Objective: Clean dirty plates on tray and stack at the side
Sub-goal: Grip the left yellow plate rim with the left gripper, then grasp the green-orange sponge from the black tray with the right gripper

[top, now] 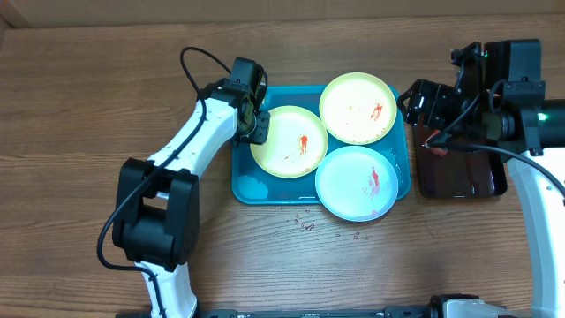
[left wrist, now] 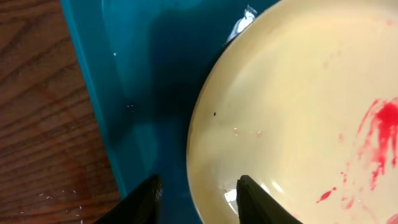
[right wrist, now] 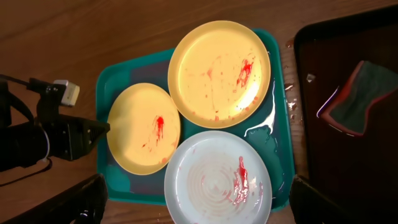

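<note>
The teal tray (top: 243,181) holds three plates, each with red smears. One yellow-green plate (top: 289,141) lies at its left, another (top: 357,108) at the back, and the pale blue plate (top: 357,183) at the front right, overhanging the rim. My left gripper (top: 252,125) is open and low at the left plate's rim. In the left wrist view its fingers (left wrist: 199,202) straddle that rim (left wrist: 205,130), one over the tray floor (left wrist: 143,81). My right gripper (top: 422,102) is open and empty, high beside the tray's right edge. Its wrist view (right wrist: 205,205) shows all three plates.
A smaller dark tray (top: 477,181) stands right of the teal tray, with a grey-and-red sponge (right wrist: 357,99) lying in it. Water drops (top: 309,225) speckle the wooden table in front of the teal tray. Water also pools on the teal tray (right wrist: 264,124).
</note>
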Robot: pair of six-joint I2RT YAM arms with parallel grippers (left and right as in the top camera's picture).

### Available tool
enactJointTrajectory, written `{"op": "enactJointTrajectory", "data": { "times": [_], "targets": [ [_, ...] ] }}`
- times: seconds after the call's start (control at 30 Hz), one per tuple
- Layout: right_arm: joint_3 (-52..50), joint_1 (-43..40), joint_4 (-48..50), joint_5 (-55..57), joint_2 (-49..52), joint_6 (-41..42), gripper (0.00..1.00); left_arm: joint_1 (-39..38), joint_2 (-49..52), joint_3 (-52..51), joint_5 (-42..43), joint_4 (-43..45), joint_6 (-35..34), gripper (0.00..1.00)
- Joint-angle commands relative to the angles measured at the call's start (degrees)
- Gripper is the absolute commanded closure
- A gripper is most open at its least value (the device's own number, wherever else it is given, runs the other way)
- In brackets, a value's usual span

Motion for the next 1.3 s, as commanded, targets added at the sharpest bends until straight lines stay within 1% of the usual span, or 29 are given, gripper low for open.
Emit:
{"op": "enactJointTrajectory", "data": {
  "times": [0.0,0.03,0.1,0.27,0.3,0.33,0.5,0.57,0.7,0.8,0.9,0.93,1.0,1.07,1.1,1.13,1.27],
  "targets": [
    [1.33,0.24,0.13,0.31,-0.39,-0.07,0.05,0.98,1.99,0.79,-0.59,-0.57,-0.11,0.58],
    [1.33,0.24,0.13,0.31,-0.39,-0.07,0.05,1.11,2.23,0.79,0.22,-0.37,-0.28,0.59],
    [1.33,0.24,0.26,0.33,-0.39,-0.07,0.05,1.14,2.62,0.79,1.55,-0.31,-0.72,0.65],
    [1.33,0.24,0.33,0.33,-0.39,-0.07,0.05,1.09,4.5,0.57,1.86,-0.24,-7.21,0.72],
    [1.33,0.24,0.31,0.33,-0.39,-0.07,0.05,1.07,5.01,0.57,1.92,-0.17,-8.57,0.75],
    [1.33,0.24,0.31,0.31,-0.39,-0.07,0.05,1.07,6.29,0.57,2.21,-0.13,-10.36,0.81],
    [1.33,0.24,0.28,0.31,-0.39,-0.07,0.05,1.07,8.04,0.57,3.37,0.5,-10.84,0.9],
    [1.33,0.24,0.28,0.31,-0.39,-0.07,0.05,1.18,8.02,0.59,3.37,0.74,-11.17,0.96],
    [1.33,0.24,0.28,0.33,-0.39,-0.04,0.07,1.81,7.69,0.72,3.37,0.33,-11.21,0.96],
    [1.33,0.24,0.28,0.87,-0.24,0.24,0.16,2.8,6.45,1.2,3.1,-1.9,-11.76,0.96],
    [1.33,0.24,0.02,5.4,0.81,3.58,0.26,4.22,4.72,1.33,3.13,-2.73,-12.52,0.96],
    [1.33,0.24,-0.13,6.69,1.38,4.87,0.32,4.59,4.26,1.33,3.1,-2.86,-12.74,0.96],
    [1.33,0.24,-0.44,8.68,2.62,7.65,0.39,5.14,3.93,1.33,2.91,-3.19,-12.72,0.96],
    [1.33,0.24,-0.74,11.02,4.37,11.56,0.5,5.4,3.96,1.31,2.67,-4.04,-12.74,0.96],
    [1.33,0.22,-0.85,12.28,5.05,13.6,0.53,5.46,3.98,1.29,2.67,-4.44,-12.87,0.96],
    [1.33,0.22,-1.01,13.94,5.97,16.0,0.55,5.49,3.98,1.27,2.64,-4.85,-13.53,0.96],
    [1.33,0.11,-2.08,19.45,9.35,23.76,0.55,5.46,3.98,1.27,2.69,-5.05,-15.08,0.96]
  ]
}}
